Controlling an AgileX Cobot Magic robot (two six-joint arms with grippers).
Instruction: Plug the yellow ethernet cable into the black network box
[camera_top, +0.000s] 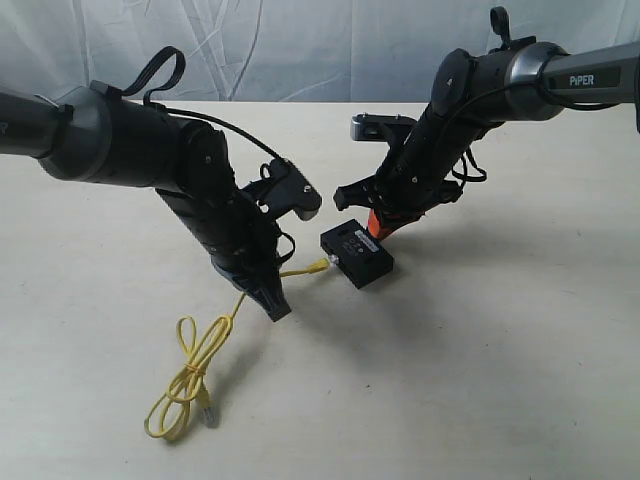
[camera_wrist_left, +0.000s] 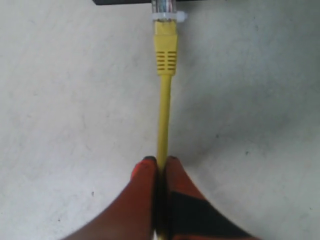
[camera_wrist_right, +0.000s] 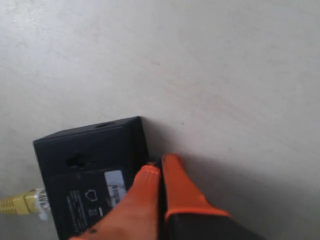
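The left gripper (camera_wrist_left: 161, 163) is pinched almost fully together on the yellow cable (camera_wrist_left: 164, 115). Its two orange fingertips (camera_wrist_left: 145, 172) squeeze the cord a short way back from the black box (camera_wrist_left: 125, 2). From that grip the cord runs straight to its yellow boot (camera_wrist_left: 165, 50) and clear plug (camera_wrist_left: 164, 7), which meets the side of the black box. The left wrist view cuts off there and shows only a sliver of the box, so how deep the plug sits in the port cannot be told. In the right wrist view part of the clear plug shows outside the box's side. On the other side of the grip, the cord drops to the counter (camera_top: 500, 350) and gathers in tied loops (camera_top: 190, 372) well apart from the black box. The second plug (camera_top: 207, 410) lies beside the loops.

The right gripper (camera_wrist_right: 161, 165) is closed. Its fingers are together with only a thin dark line between them, and nothing is visible in that line. Its tips sit at the edge of the black box on the side away from the plug. One finger overlaps the box's top and covers part of the label (camera_wrist_right: 115, 182), and the other lies just beside the box over the counter. Whether they press on the box is unclear, and the label's print is too small to read. In the exterior view the arm hides most of this gripper, leaving only a bit of orange showing behind the box.
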